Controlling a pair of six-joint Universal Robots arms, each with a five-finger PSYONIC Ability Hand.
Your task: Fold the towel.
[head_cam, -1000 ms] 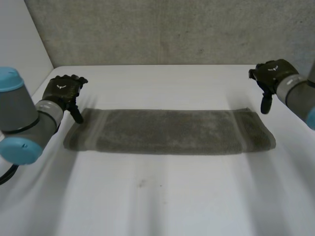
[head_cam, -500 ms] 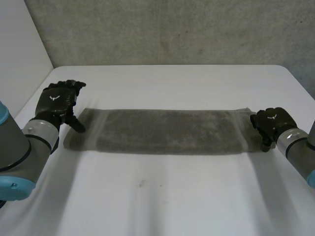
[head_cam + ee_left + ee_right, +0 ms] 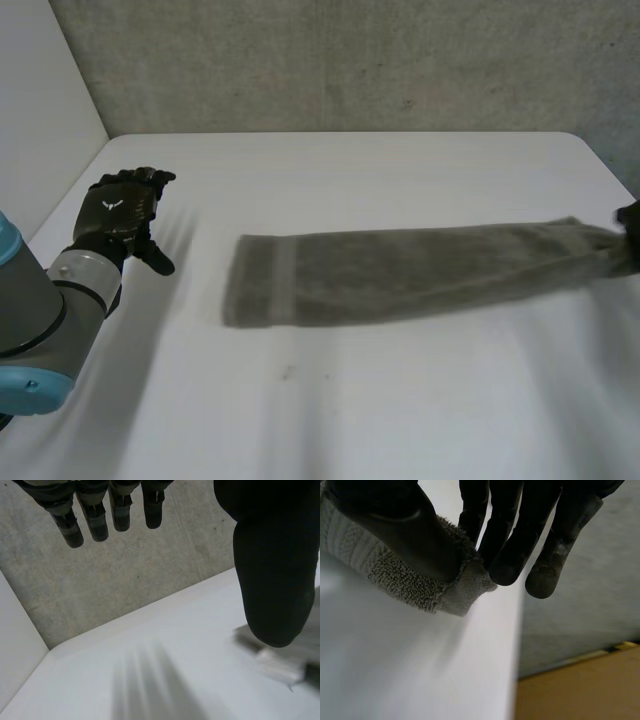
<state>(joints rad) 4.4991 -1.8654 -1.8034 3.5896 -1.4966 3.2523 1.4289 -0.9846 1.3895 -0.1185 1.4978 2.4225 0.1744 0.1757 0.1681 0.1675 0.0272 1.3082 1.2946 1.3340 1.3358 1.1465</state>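
Item: towel, grey terry, one long narrow strip with a woven band near its left end. Location: flat across the middle of the white table, running from left of centre out to the right edge, where it draws in narrow at the grip. Right hand: at the table's right edge, thumb pressed against the fingers with the towel's short right end pinched between them; only a small fold of cloth is caught. Left hand: near the left edge, fingers straight and spread, holding nothing, well apart from the towel's free left end. Backdrop: grey concrete wall along the far edge. Step in hand, as judged: the held end is ready to be carried over onto the free end for a fold in half. Handling notes: deepen the pinch if the cloth slips; raise the end clear of the table before travelling, so the strip rolls over and does not slide; bring the left hand down on the free end to pin it; lay end on end with the long edges matched; keep cloth off the right edge.
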